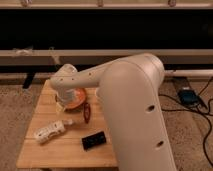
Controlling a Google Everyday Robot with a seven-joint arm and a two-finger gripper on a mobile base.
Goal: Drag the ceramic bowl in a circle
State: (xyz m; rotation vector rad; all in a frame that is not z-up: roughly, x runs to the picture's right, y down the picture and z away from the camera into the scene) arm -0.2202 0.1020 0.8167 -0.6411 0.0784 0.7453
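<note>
The orange-red ceramic bowl [76,98] sits toward the back of the wooden table [60,152]. The white arm reaches in from the right, and its wrist covers the bowl's left side. My gripper [63,104] hangs below the wrist at the bowl's left rim, mostly hidden by the arm. I cannot tell whether it touches the bowl.
A white elongated object [50,131] lies at the front left. A black flat object [94,141] lies at the front middle. A small dark red object [87,112] lies just right of the bowl. Cables [197,107] run across the carpet at the right.
</note>
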